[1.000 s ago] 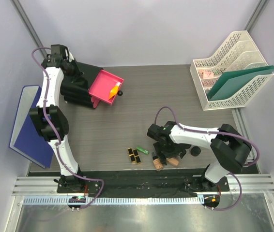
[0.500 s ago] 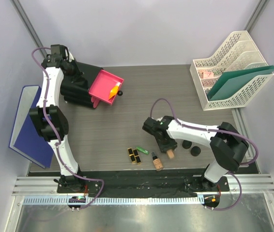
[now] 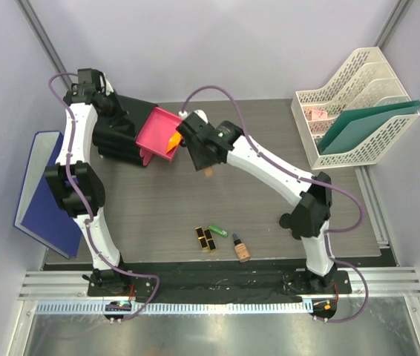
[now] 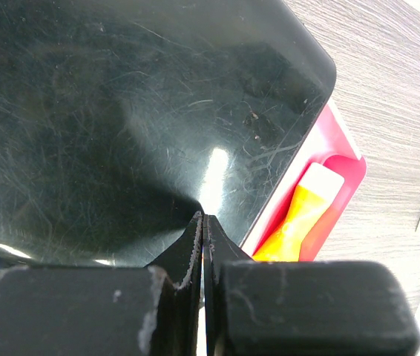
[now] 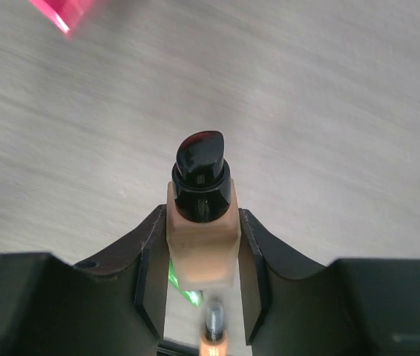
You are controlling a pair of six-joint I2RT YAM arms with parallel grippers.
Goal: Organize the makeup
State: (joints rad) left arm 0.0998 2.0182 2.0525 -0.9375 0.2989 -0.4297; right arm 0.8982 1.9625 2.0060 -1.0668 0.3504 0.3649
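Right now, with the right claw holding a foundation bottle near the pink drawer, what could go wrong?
1. The right claw pinches the foundation bottle only by its smooth body, cap end sticking out, so it could slip or tip on release.
2. The orange tube lies at the outer end of the pink drawer; a bottle dropped onto it might bounce out.

Bright even light; glare on box (image 4: 121,111), blurred tabletop (image 5: 329,111)

1. The table (image 3: 158,200) has a grey wood-grain top, evenly lit.
2. Plain pale walls (image 3: 232,44) close it in behind and at both sides.
3. A white mesh file rack (image 3: 358,74) stands at its far right corner.
4. A ribbed metal rail (image 3: 217,305) runs along the near edge.
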